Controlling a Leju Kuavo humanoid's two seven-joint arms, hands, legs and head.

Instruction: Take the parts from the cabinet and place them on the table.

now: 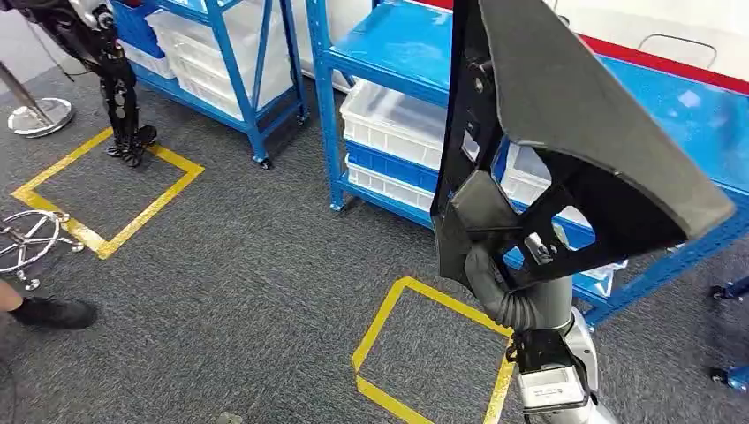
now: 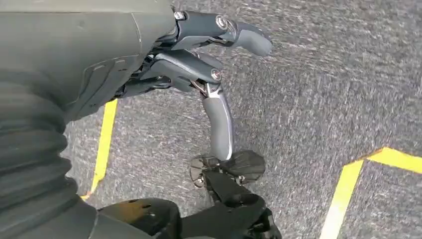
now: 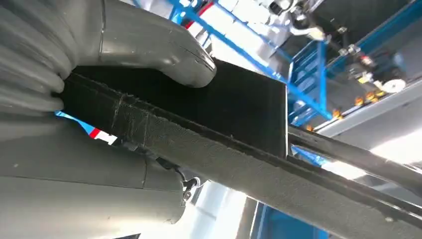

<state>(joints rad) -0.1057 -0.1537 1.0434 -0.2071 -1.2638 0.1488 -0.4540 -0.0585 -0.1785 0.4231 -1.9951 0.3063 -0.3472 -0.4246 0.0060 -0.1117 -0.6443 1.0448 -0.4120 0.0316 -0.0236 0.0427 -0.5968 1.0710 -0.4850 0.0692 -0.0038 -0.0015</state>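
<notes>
Now held up high in the right hand [image 1: 495,287], fingers clamped on it: big black part [image 1: 565,132], over grey floor [image 1: 265,265] beside blue cabinet [image 1: 389,53]. Left hand [image 2: 199,64] empty, fingers apart. Yellow tape square [image 1: 424,353] below.

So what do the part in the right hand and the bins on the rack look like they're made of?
The black part looks like molded plastic or fibre composite: matte, with a fuzzy, felt-like grain along its edge in the right wrist view. The right hand grips its lower end. The bins look like translucent white plastic; the rack like blue-painted metal.
</notes>
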